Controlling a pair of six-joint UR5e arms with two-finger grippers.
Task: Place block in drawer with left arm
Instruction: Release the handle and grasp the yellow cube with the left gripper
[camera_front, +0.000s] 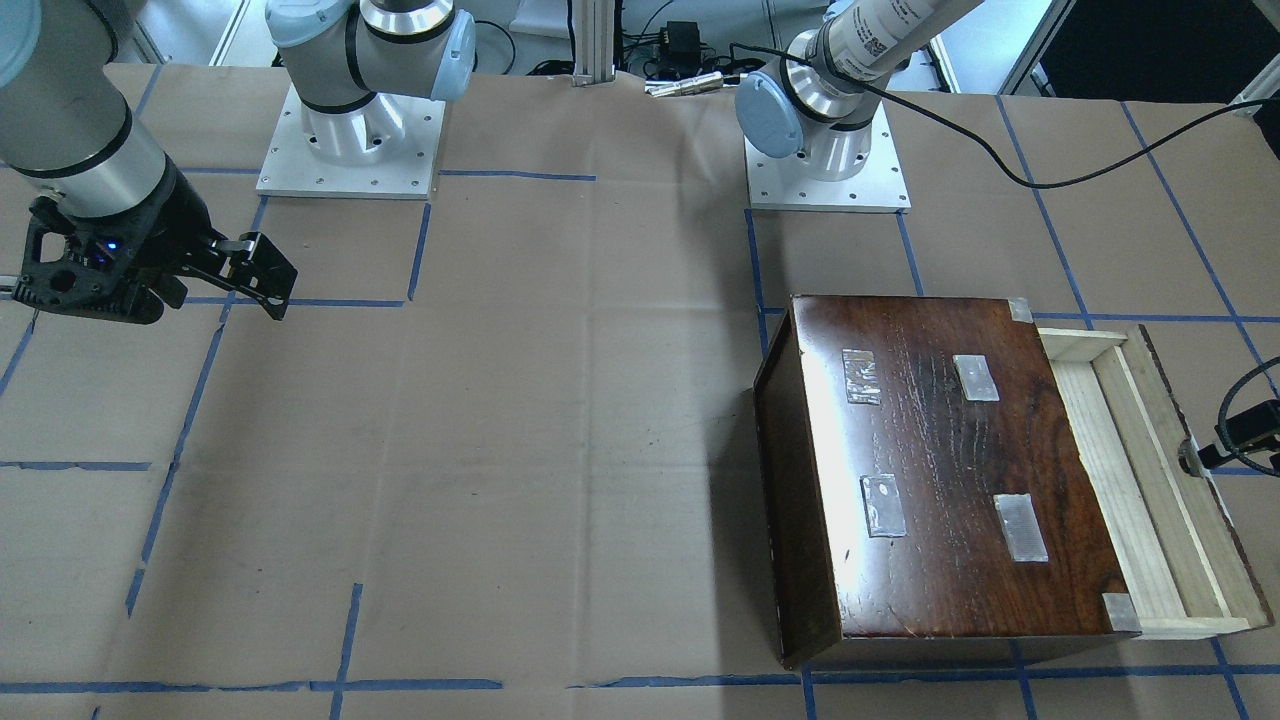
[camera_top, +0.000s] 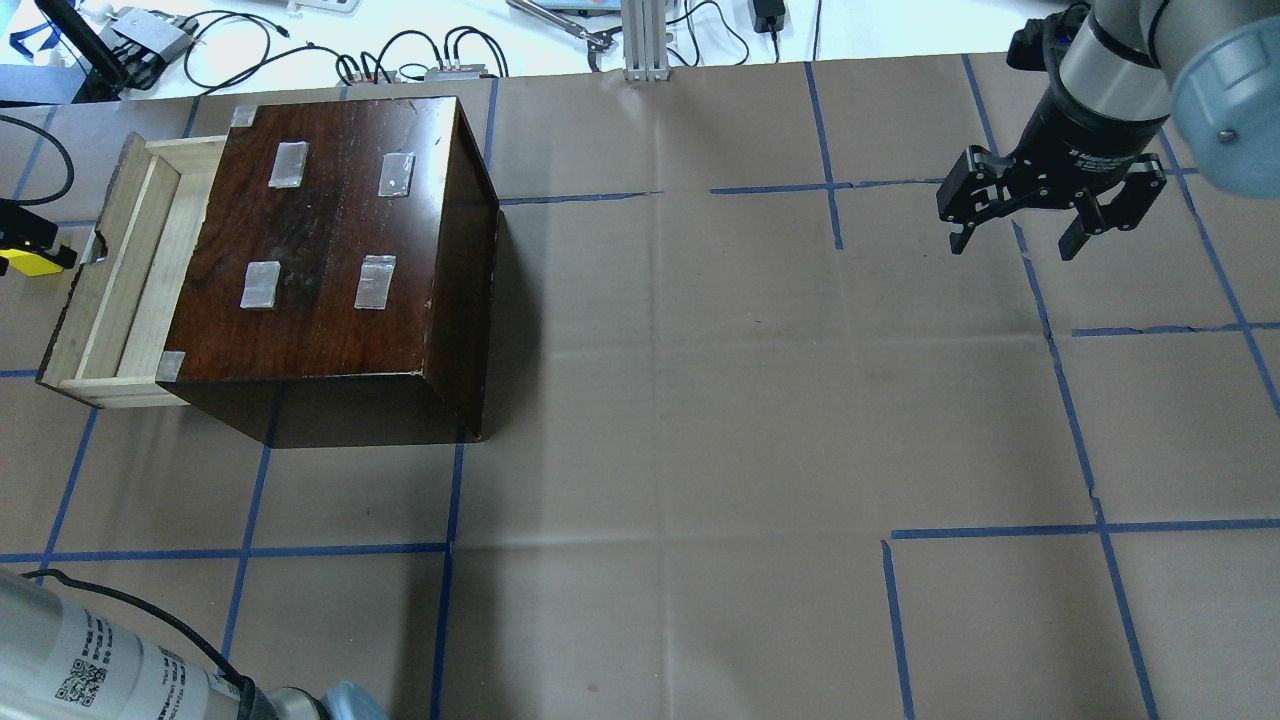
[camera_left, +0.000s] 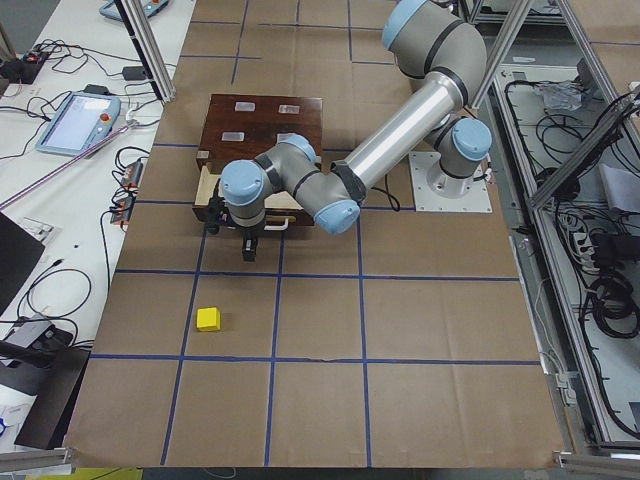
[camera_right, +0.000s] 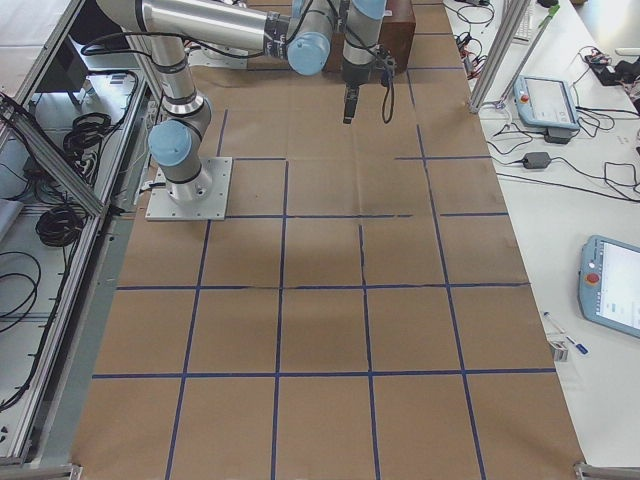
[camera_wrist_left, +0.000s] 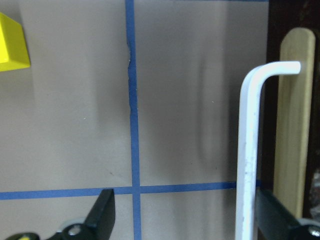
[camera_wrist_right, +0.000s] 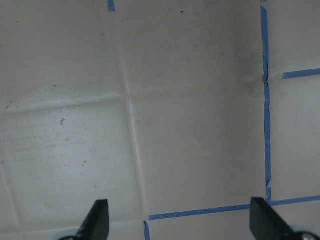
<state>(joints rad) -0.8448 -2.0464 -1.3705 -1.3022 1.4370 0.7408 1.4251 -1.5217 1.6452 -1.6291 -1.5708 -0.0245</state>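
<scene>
The yellow block (camera_left: 208, 319) lies on the paper-covered table, apart from the dark-brown box (camera_top: 330, 240) on the robot's left side; it also shows at the top left of the left wrist view (camera_wrist_left: 10, 42). The drawer (camera_top: 120, 260) of pale wood is pulled partly out of the box and holds nothing that I can see. My left gripper (camera_wrist_left: 192, 220) is open in front of the drawer's panel. A white bent handle (camera_wrist_left: 247, 150) stands between its fingers, close to one of them. It also shows in the front-facing view (camera_front: 1240, 440). My right gripper (camera_top: 1010, 240) is open and empty, far from the box.
Blue tape lines (camera_top: 450, 550) cross the brown paper. Cables and devices (camera_top: 400, 60) lie along the table's far edge behind the box. A teach pendant (camera_left: 75, 120) lies on the side bench. Both arm bases (camera_front: 350, 140) stand at the robot's edge.
</scene>
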